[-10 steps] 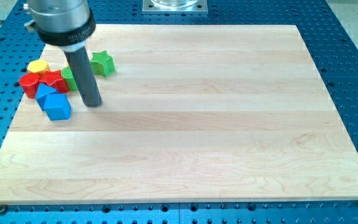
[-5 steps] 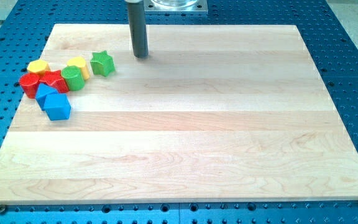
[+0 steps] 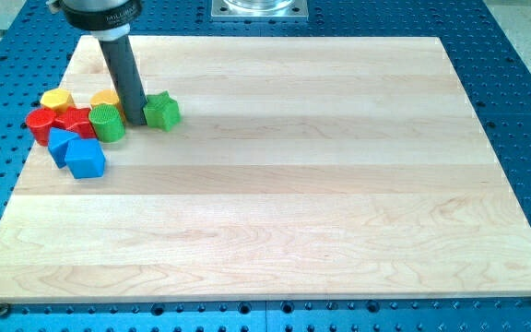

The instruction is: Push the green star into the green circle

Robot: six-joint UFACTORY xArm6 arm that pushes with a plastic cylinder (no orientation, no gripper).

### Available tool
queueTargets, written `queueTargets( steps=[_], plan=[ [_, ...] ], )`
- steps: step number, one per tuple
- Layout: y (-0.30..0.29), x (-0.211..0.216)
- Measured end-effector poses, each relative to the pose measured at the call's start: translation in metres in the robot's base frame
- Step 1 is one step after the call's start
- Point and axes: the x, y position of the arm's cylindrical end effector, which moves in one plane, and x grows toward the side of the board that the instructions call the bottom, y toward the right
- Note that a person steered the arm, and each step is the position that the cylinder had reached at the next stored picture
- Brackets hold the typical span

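Standing between green star (image 3: 162, 111) and green circle (image 3: 107, 124), my tip (image 3: 136, 121) holds nothing; star not yet against circle, push remains.

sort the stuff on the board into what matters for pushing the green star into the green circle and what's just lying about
For the job:
green star
green circle
my tip, between the two

Lying about:
two yellow blocks
two red blocks
two blue blocks
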Motion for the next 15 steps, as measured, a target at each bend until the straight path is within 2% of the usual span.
queueTargets(
  steps=[2,3,4,5,6,9,10,11,12,15],
  plan=[
    [0.033,-0.026],
    [0.045,-0.017],
    [0.070,-0.054],
    [0.081,-0.038],
    [0.088,-0.002],
    [0.139,0.038],
    [0.138,0.071],
    [0.115,0.057],
    [0.068,0.045],
    [0.069,0.034]
  ],
)
